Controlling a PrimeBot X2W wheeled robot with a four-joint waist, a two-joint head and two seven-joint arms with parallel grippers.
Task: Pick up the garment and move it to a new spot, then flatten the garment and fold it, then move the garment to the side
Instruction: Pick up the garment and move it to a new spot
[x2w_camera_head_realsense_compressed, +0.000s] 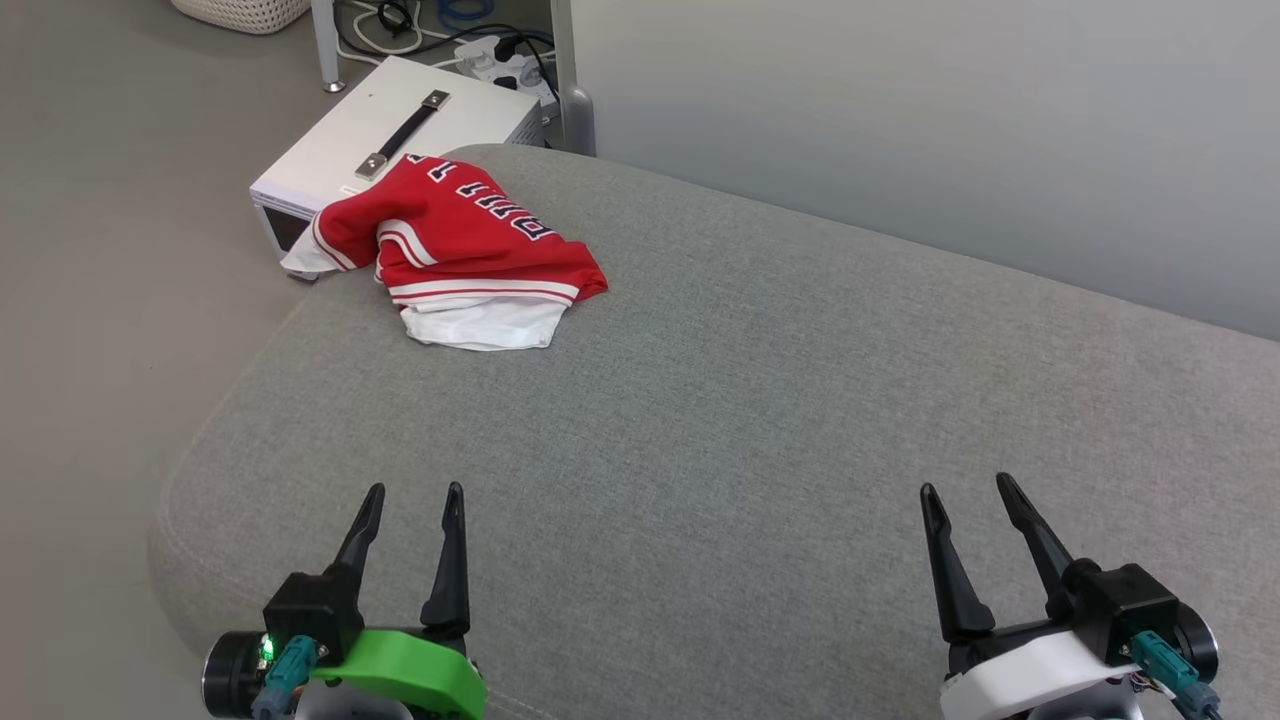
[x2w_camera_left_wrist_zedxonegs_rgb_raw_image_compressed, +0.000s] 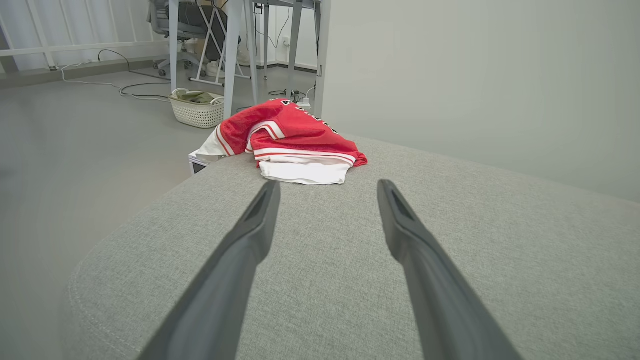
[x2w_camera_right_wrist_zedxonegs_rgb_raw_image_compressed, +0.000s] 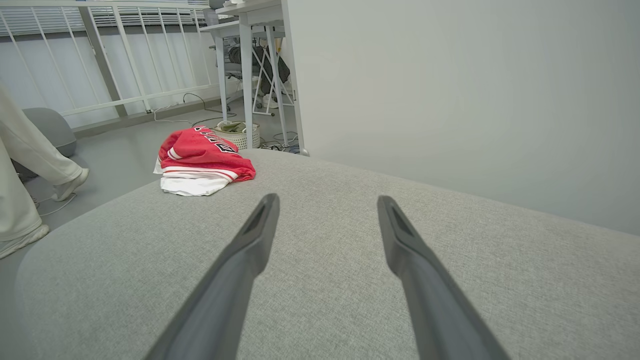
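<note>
A crumpled red jersey shirt (x2w_camera_head_realsense_compressed: 455, 235) with white sleeves, white-striped trim and black white-outlined lettering lies bunched in a heap at the far left corner of the grey fabric cushion (x2w_camera_head_realsense_compressed: 720, 420), one sleeve drooping over the edge.

Black, white-outlined block letters (x2w_camera_head_realsense_compressed: 497, 207) on the crumpled red-and-white jersey shirt (x2w_camera_head_realsense_compressed: 455, 262), atop the grey fabric couch (x2w_camera_head_realsense_compressed: 720, 420), read partly as "BULL".
</note>
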